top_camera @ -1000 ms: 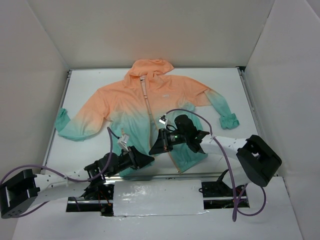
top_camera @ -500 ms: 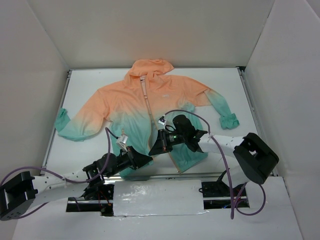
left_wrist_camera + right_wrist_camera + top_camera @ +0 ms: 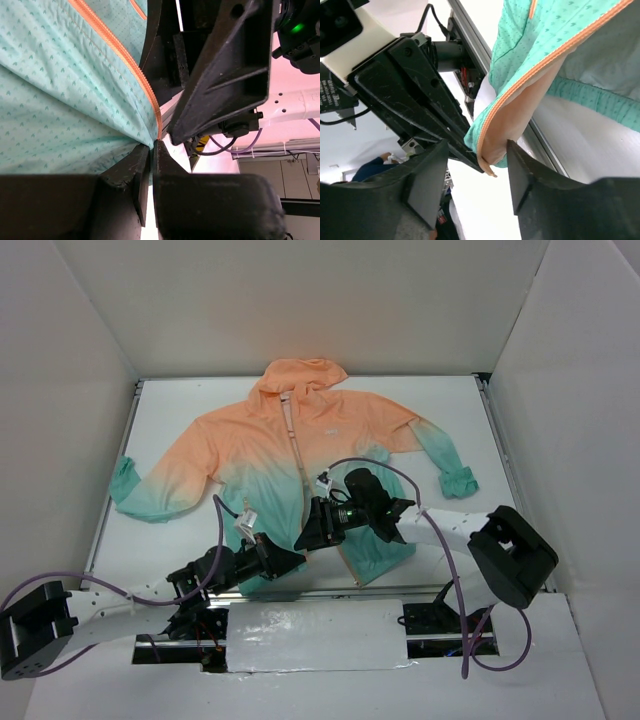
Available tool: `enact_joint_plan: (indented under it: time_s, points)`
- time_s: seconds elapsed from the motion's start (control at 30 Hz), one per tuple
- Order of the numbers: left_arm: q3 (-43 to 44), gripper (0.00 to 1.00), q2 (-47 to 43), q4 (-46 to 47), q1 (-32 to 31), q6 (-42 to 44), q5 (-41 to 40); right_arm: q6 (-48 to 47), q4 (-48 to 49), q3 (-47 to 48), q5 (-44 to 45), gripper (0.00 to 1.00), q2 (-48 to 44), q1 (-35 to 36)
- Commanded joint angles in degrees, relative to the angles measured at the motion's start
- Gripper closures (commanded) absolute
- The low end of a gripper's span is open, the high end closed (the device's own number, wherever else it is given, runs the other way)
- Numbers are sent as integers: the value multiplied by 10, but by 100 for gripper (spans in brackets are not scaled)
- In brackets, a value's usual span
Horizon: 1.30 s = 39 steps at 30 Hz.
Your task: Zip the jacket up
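The jacket (image 3: 330, 435) lies flat on the white table, its peach hood at the far side and its teal hem towards me. Its orange zipper (image 3: 292, 440) runs down the front. My left gripper (image 3: 295, 558) is shut on the teal hem corner (image 3: 125, 130), right where the zipper tape (image 3: 115, 50) ends. My right gripper (image 3: 303, 537) hovers just above it with its jaws open. In the right wrist view the lower zipper end (image 3: 487, 167) and its peach lining hang loose between the fingers (image 3: 427, 180), apart from both pads.
White walls enclose the table on three sides. A metal rail (image 3: 330, 590) and a white board (image 3: 315, 635) run along the near edge between the arm bases. Purple cables (image 3: 440, 540) loop over both arms. The teal sleeve cuffs lie at far left (image 3: 128, 490) and far right (image 3: 460, 480).
My right gripper has opened and let go of the zipper end, and has stayed in place. My left gripper closed on the hem corner and stays shut there.
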Motion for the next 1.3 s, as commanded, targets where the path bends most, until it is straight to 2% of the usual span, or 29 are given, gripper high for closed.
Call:
enact_joint_plan:
  time_s: [0.0, 0.17, 0.27, 0.3, 0.6, 0.67, 0.7, 0.73, 0.8, 0.83, 0.93, 1.1, 1.2, 1.27]
  points:
    - [9, 100, -10, 29, 1, 11, 4, -9, 24, 3, -2, 42, -29, 0]
    - [-2, 100, -23, 42, 3, 4, 5, 4, 84, -33, -29, 41, -37, 0]
    - [-3, 100, -24, 43, 3, 2, 4, 22, 129, -52, -51, 55, -37, 0]
    - [-2, 100, -25, 42, 4, 2, 3, 25, 134, -54, -58, 66, -37, 0]
    - [4, 100, -27, 27, 6, 2, -1, 13, 113, -49, -62, 100, -54, 0]
    - [6, 99, -23, 26, 6, 2, 1, 6, 91, -42, -58, 100, -55, 0]
    - [7, 92, -21, 26, 7, 3, 5, -9, 77, -31, -56, 100, -54, 0]
    - [8, 76, -19, 25, 7, 5, 6, -21, 36, -22, -48, 100, -53, -1]
    - [8, 62, -18, 23, 7, 10, 14, -67, -35, 6, -37, 100, -53, 0]
    - [6, 47, -18, 21, 7, 10, 17, -82, -57, 16, -35, 100, -54, -1]
    - [-1, 48, -19, 21, 6, 9, 24, -130, -117, 46, -36, 100, -55, 0]
    - [-15, 48, -17, 50, 7, 8, 33, -151, -128, 60, -62, 100, -50, 0]
    - [-11, 57, -16, 52, 6, 12, 37, -151, -127, 59, -65, 100, -45, -1]
    - [-10, 58, -17, 54, 7, 14, 40, -159, -134, 61, -61, 100, -41, -1]
